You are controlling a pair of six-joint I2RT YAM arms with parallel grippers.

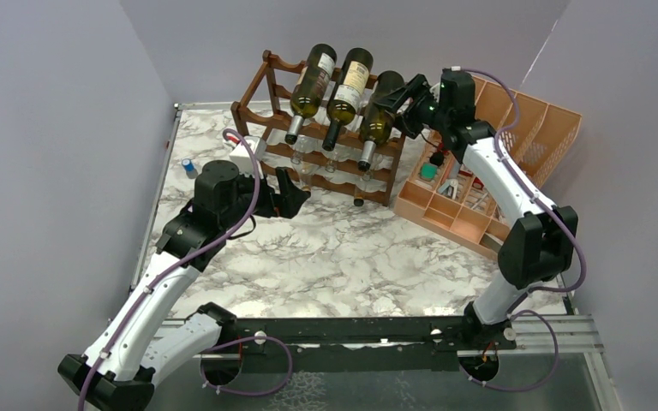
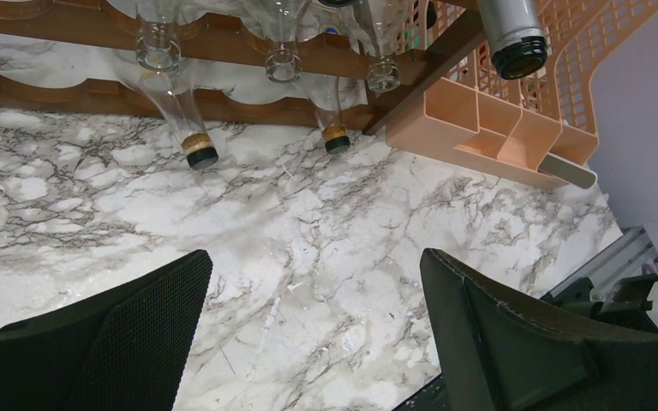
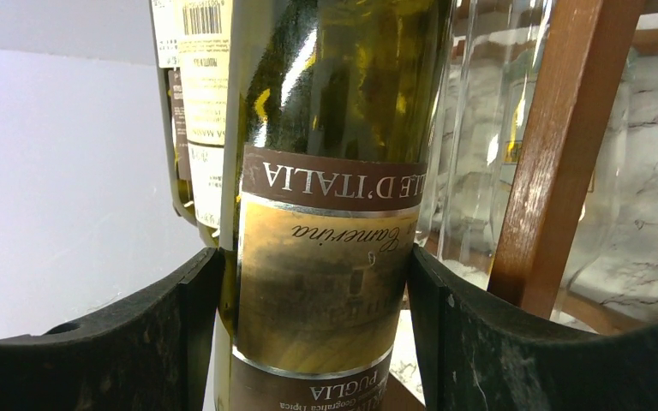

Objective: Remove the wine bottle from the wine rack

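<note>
Green glass wine bottle [image 3: 326, 103] on top tier, right end, of dark brown wooden wine rack [image 1: 267, 73], neck sloping nearward. Right gripper [image 3: 313, 291] clasps its labelled body crosswise; left gripper [image 2: 313, 265] splayed, well apart.

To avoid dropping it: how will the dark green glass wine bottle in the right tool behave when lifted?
The dark green glass wine bottle is probably rigid but breakable. Its glossy glass looks slippery, though the right tool grips the paper label, which may help. Being round, it would likely roll if laid flat.
</note>
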